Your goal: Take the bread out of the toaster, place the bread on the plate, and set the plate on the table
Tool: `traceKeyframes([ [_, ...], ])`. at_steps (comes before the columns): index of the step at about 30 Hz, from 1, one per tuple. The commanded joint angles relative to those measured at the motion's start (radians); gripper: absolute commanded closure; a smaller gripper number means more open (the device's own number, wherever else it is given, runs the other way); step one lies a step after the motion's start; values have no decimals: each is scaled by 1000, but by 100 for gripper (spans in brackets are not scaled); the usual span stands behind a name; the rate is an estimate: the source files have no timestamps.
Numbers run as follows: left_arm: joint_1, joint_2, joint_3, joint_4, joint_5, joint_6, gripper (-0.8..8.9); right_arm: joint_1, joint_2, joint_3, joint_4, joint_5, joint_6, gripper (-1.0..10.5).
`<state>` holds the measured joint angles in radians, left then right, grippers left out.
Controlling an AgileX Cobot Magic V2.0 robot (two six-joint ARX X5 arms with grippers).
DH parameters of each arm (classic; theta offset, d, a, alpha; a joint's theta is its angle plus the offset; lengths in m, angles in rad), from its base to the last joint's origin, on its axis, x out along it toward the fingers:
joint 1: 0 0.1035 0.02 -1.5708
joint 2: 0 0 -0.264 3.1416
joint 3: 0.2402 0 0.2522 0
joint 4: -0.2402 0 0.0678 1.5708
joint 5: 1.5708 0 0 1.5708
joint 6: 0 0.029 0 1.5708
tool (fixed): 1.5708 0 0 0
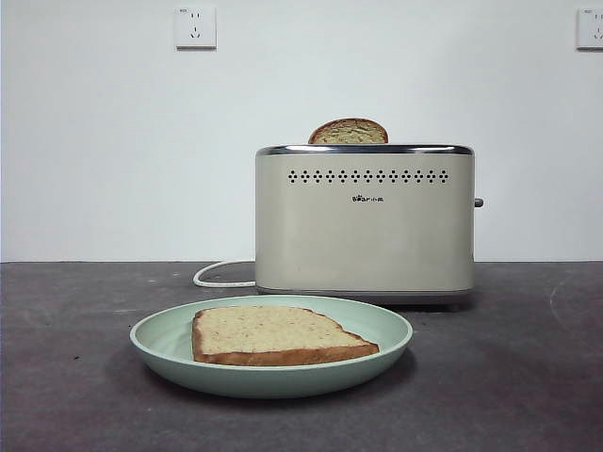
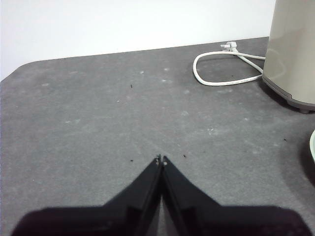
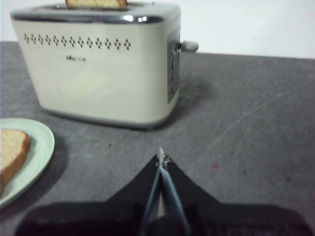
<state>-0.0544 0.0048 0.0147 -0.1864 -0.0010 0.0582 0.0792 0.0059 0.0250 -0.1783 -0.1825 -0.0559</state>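
On the table (image 1: 528, 377) in front of the toaster (image 1: 365, 221), the plate (image 1: 170, 350) sits flat with the bread (image 1: 273, 334) lying across its middle. Both robot hands wait low over the bare surface, well clear of everything: the left hand (image 2: 161, 158) off to the side near the white cord (image 2: 216, 81), the right hand (image 3: 161, 156) on the lever side of the toaster, each with its jaws pressed together and holding nothing.

By count: one toaster, one plate, two slices. The second slice (image 1: 349, 132) pokes its rounded top out of the slot.

I'd judge the bread light, soft and crumbly, best pinched gently at the crust edge. The plate looks stiff, light and probably slick; its raised rim is the obvious place to grip. With bread plated and plate down, the task looks done.
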Motion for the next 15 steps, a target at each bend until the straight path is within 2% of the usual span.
traceKeyframes([
  [1,3,-2,-12,5,3,-10,818,6,-4,-19,8,6,14,946],
  [15,3,-2,-12,5,2,-10,817,10,-4,-19,13,6,18,946],
])
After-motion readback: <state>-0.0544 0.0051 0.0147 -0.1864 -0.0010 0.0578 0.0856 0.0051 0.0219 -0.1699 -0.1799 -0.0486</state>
